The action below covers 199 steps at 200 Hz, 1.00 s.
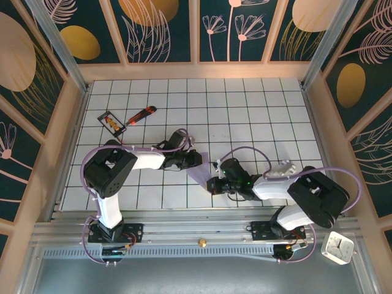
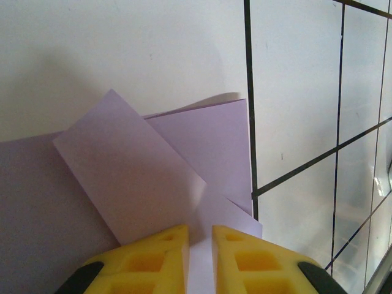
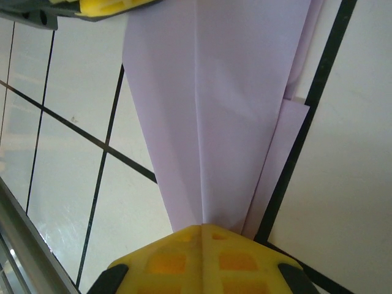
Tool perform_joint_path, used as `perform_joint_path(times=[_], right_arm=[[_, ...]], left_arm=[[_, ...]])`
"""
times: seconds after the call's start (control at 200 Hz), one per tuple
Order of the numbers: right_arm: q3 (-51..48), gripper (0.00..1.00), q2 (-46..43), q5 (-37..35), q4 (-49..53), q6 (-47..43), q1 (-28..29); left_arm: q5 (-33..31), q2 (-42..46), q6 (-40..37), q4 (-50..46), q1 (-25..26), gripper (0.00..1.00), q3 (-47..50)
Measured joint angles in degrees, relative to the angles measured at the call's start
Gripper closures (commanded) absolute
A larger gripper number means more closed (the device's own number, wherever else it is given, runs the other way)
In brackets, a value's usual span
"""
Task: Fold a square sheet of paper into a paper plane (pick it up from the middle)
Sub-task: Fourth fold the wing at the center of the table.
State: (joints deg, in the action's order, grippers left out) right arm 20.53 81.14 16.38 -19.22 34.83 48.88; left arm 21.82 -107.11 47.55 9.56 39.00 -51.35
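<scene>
One pinch holds the light, limp, tear-prone paper plane (image 3: 226,92): left gripper (image 2: 200,236) part open over its far end, right gripper (image 3: 201,228) on its narrow near end; grip layered folds.

From above, the two arms covered most of the paper plane (image 1: 199,177). Just a lavender strip showed between them at the near middle of the desk (image 1: 245,110), with its near end hidden. The left wrist view cut the paper off at its left edge and the left fingers (image 2: 153,260) at the bottom. They stood part open and did not pinch the paper. The right fingers (image 3: 165,263) were likewise cropped at the bottom, and the plane's other end ran out of the top of that view. The picture on the black-framed card (image 1: 112,122), far left, was too small to make out, as was the face of the clock (image 1: 338,247), near right.
</scene>
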Motion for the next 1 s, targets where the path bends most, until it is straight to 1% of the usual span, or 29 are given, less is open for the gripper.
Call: perform_joint_path(times=[0.175,0.38,0.475,0.575,0.711,0.996], right_arm=[[-0.9,0.99,-1.7,-0.5,1.0,0.0,0.8],[-1.1,0.98,-7.6,-0.3,8.3,-0.1,0.7],[0.2,0.98,-9.7,-0.2,10.8,-0.3,-0.4],[2.8,0.98,-9.9,-0.2,11.5,-0.5,-0.9],[5.8,0.98,-7.9,0.2,10.8,-0.8,-0.9],[7.7,0.99,3.0,1.4,8.7,-2.4,-0.9]], left_arm=[[0.0,0.0,0.0,0.0,0.0,0.81,0.0],[-0.2,0.0,0.0,0.0,0.0,0.81,0.0],[-0.4,-0.1,0.0,0.1,0.0,0.81,-0.1],[-0.6,-0.2,0.0,0.1,0.0,0.81,-0.2],[-0.9,-0.3,0.0,0.1,0.0,0.81,-0.4],[-1.1,-0.4,0.0,0.1,0.0,0.81,-0.5]])
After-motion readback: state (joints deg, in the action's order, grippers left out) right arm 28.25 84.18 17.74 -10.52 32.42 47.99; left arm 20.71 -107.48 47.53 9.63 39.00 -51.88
